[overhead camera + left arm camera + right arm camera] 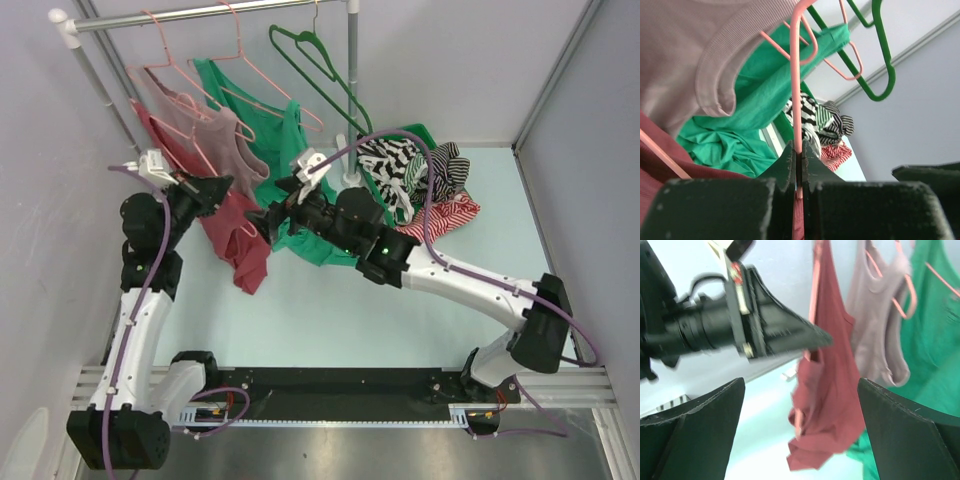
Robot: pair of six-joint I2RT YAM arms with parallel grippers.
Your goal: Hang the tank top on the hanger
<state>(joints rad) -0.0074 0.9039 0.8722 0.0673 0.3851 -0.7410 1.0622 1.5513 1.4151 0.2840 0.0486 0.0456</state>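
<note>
Tank top (235,240), maroon and crumpled, hangs on a loose hanger held up in front of the left end of the clothes rack (200,14), beside a dusty-pink top (215,135) and a bright green top (285,145) on the rail. The wire of the thin pink hanger (796,90) runs along the maroon cloth. How far the cloth is threaded onto it cannot be told. The left gripper (797,150) is pinched tight on that wire, with the fingers meeting around it. The right gripper (262,222) sits just beside the maroon cloth's right edge, its fingers spread wide and holding nothing. A dark green hanger (320,70) dangles bare from the rail further right. On the pale blue-green table (350,310), a heap of striped clothes (420,180) lies by the back right corner. Plain light grey walls (450,60) close in the table behind and at both sides.
</note>
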